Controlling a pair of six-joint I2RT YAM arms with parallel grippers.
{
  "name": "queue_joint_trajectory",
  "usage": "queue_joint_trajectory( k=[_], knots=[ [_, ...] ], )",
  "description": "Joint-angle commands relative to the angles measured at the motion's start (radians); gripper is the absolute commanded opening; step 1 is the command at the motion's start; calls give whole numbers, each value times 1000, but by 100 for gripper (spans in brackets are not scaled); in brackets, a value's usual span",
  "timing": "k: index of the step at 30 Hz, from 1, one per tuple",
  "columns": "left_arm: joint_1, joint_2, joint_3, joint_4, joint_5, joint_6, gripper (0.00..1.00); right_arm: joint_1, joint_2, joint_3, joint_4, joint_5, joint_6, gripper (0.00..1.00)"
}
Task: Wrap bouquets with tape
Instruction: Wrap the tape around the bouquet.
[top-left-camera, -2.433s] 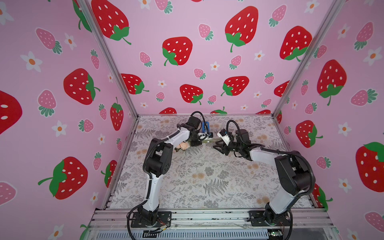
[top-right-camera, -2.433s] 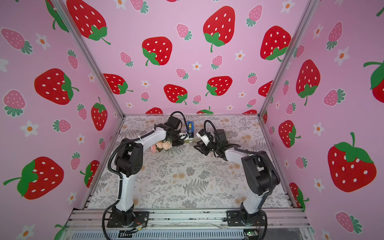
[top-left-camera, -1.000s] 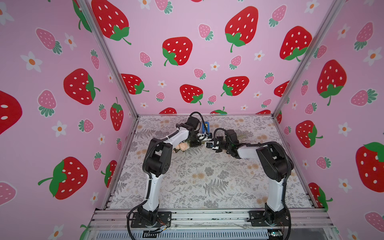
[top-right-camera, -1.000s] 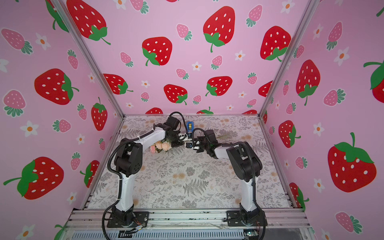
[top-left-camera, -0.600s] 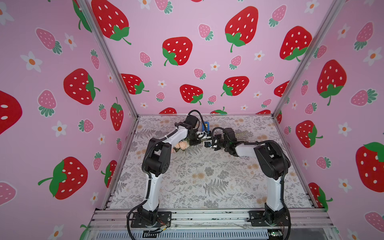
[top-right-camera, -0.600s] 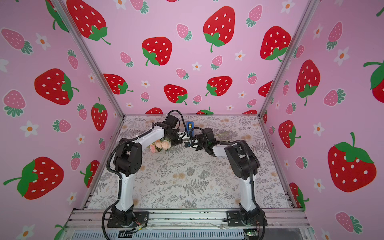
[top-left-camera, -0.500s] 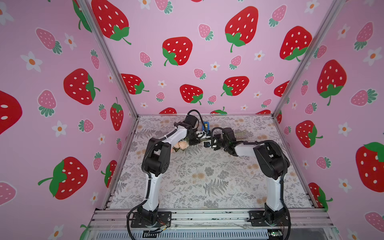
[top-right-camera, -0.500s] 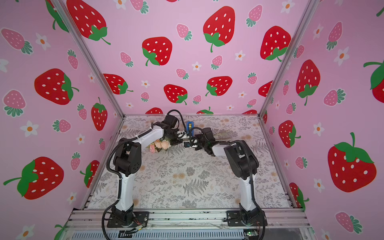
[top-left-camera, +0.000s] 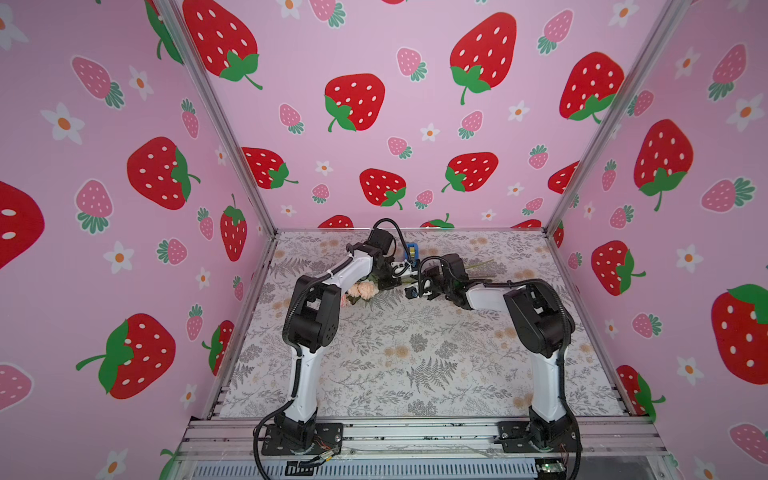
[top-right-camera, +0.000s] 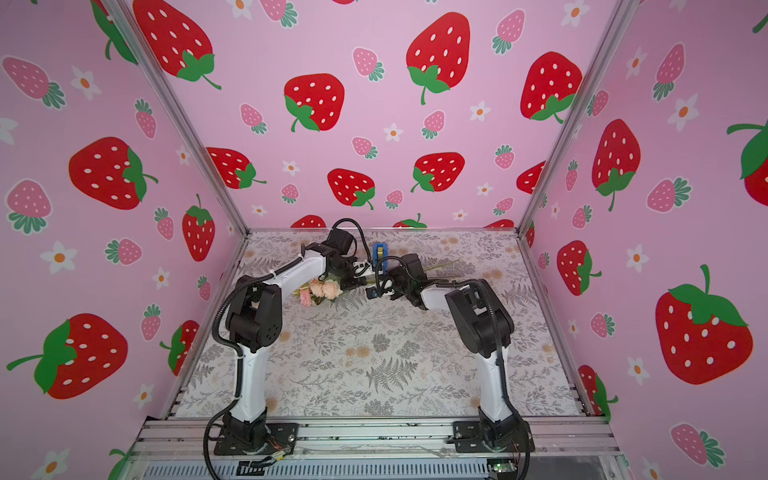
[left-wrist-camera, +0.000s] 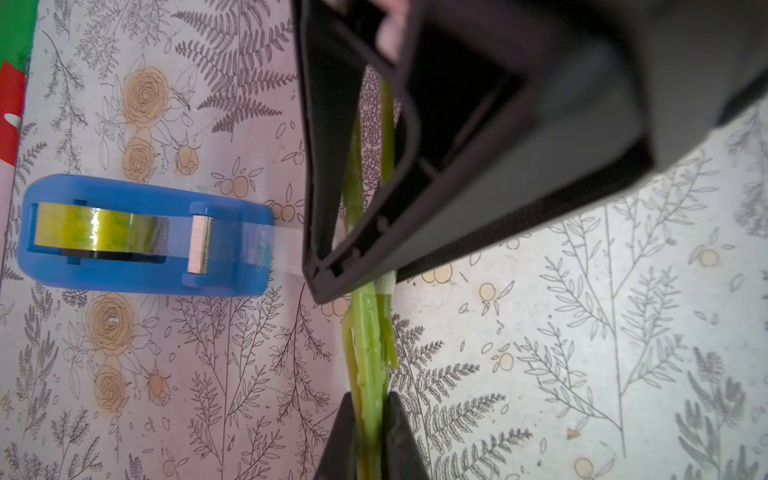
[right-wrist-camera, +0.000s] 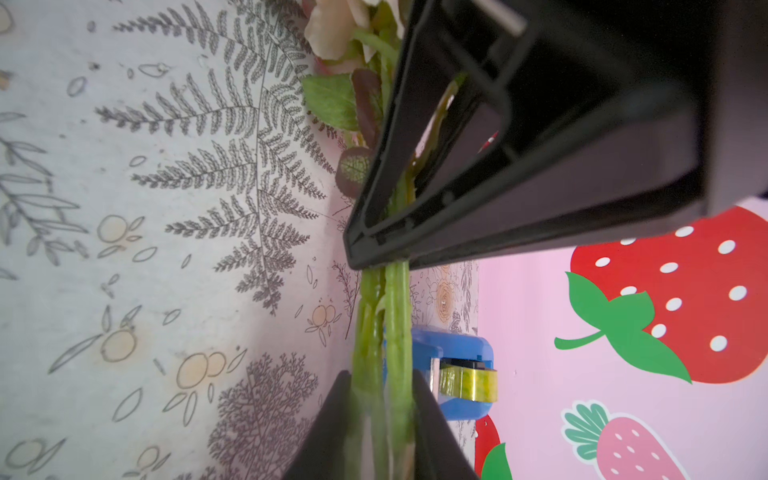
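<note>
The left pincer (left-wrist-camera: 369, 413) is clamped on the bouquet (top-right-camera: 322, 289) at its green stems (left-wrist-camera: 365, 332), jaws tight on either side. The right pincer (right-wrist-camera: 380, 386) has its jaws against the same stems on both sides, which I read as a grip. The two meet tip to tip, with a short bare stretch of stem between them.

Axis: the stems run straight from one pincer to the other, side to side over the tabletop (top-left-camera: 415, 353). The flower heads (top-left-camera: 361, 289) are on the left arm's side. The free stem ends (top-left-camera: 478, 266) pass out beyond the right wrist.

The tape dispenser (left-wrist-camera: 145, 235) stands on the tabletop beyond the stems, toward the back wall. It is near them but apart, level with the right pincer's tips and so nearer that arm. Its long axis is crosswise to the stems. A clear strip (left-wrist-camera: 286, 249) leaves the cutter, heads square at the stems and vanishes behind the right pincer's finger. A pale band (left-wrist-camera: 385, 284) shows on the stems just there; I cannot tell whether it joins the strip.

Judgement: winding calls for turning the stems about their own axis while keeping them square to the strip. Any skew would likely lay the tape in a spiral.
</note>
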Motion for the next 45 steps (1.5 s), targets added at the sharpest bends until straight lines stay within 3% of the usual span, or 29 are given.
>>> queue_joint_trajectory(
  k=[1,7,11,12,13,18,30,38,45],
  knots=[
    [-2,-9,42,-64,94,17,0,2,24,18,-22,51,-52,19],
    [-2,-9,43,-61,95,4,0,12,21,8,-1,84,-101,0],
    [-7,-11,38,-38,51,-5,1,14,-1,-12,19,76,-123,0],
    [-8,-12,38,-29,43,-13,17,14,-9,-20,28,72,-127,0],
    [-7,-11,39,-18,34,-28,24,15,-13,-24,34,70,-128,0],
    [-9,0,67,-2,9,-62,37,19,-30,-46,47,52,-131,0],
    [-21,13,82,-73,44,-78,42,25,-59,-84,116,56,-84,0],
    [-20,-1,103,-103,50,-109,52,29,-65,-91,131,69,-84,0],
    [-23,17,70,-1,-9,-116,59,34,-79,-104,138,53,-81,0]
  ],
)
